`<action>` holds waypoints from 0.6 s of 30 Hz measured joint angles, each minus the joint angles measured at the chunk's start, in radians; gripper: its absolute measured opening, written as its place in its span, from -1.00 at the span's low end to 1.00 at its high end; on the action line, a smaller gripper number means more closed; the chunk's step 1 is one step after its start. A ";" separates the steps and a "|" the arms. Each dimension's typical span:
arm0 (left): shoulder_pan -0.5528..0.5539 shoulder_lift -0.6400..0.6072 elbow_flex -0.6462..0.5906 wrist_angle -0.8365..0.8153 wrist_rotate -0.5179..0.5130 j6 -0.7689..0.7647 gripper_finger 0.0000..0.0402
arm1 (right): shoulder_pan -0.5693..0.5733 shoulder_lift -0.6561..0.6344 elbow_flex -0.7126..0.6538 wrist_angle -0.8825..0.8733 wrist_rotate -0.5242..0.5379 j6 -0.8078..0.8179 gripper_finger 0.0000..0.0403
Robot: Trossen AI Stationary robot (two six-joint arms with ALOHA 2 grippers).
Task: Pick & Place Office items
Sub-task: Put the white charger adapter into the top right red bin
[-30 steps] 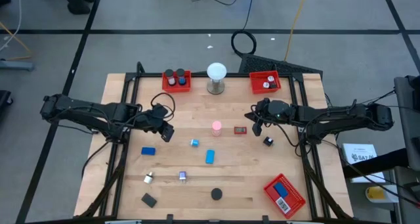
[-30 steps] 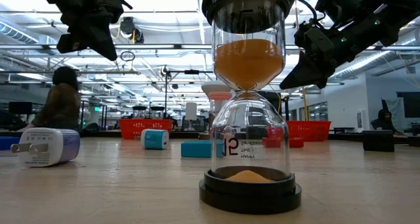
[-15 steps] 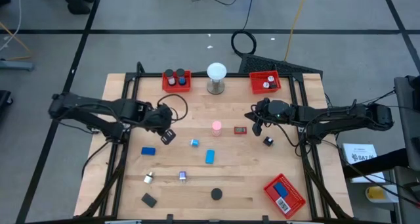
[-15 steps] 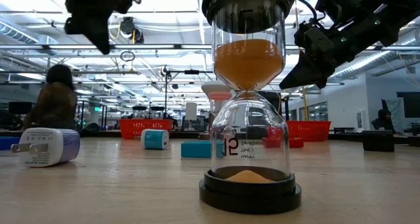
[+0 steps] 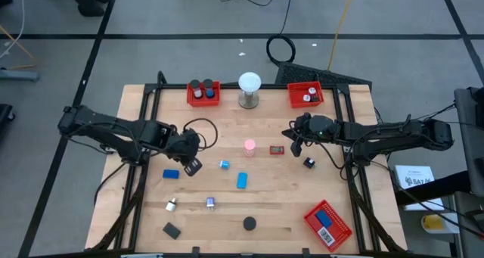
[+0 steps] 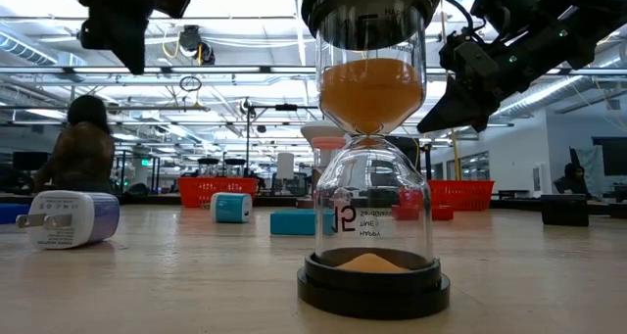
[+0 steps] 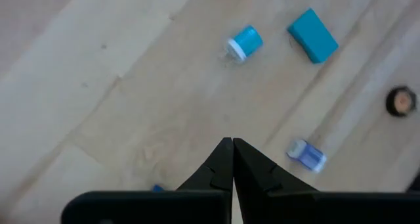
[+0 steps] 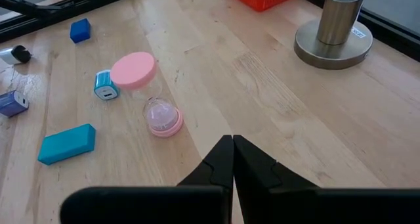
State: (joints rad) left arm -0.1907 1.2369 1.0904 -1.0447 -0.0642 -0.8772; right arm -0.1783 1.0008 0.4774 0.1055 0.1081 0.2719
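The office items lie scattered over the wooden surface (image 5: 257, 190): a pink-topped sand timer (image 5: 249, 146) near the centre, with a small red block (image 5: 277, 150) just beside it at 3 o'clock and a small black piece (image 5: 308, 163) farther out at about 4 o'clock. From the timer toward 7 o'clock sit a small blue-and-white plug (image 5: 224, 164), a teal block (image 5: 242, 181) and a dark blue block (image 5: 171, 174). Along the 6 o'clock edge are a white plug (image 5: 171, 205), a bluish plug (image 5: 211, 203), a black block (image 5: 172, 230) and a black-based timer (image 5: 249, 224). Red trays stand at 11 o'clock (image 5: 203, 93), 1 o'clock (image 5: 305, 94) and 5 o'clock (image 5: 327, 222), with a white globe (image 5: 249, 88) at 12 o'clock. The left tool (image 5: 191, 166) hangs above the surface at 9 o'clock, its fingers pressed together and holding nothing. The right tool (image 5: 293, 147) hovers just beside the red block, likewise closed and empty
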 joint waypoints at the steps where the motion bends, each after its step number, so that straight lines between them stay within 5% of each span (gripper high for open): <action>1: -0.011 0.000 0.000 0.001 0.012 -0.001 -0.99 | 0.000 0.000 0.000 0.000 0.000 0.000 -1.00; 18: -0.188 -0.008 -0.108 0.035 0.082 -0.269 -0.98 | 0.000 0.000 0.000 0.000 -0.004 -0.031 -1.00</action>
State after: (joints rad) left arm -0.3785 1.2293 0.9823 -1.0101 0.0173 -1.1459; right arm -0.1783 1.0008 0.4774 0.1051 0.1043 0.2413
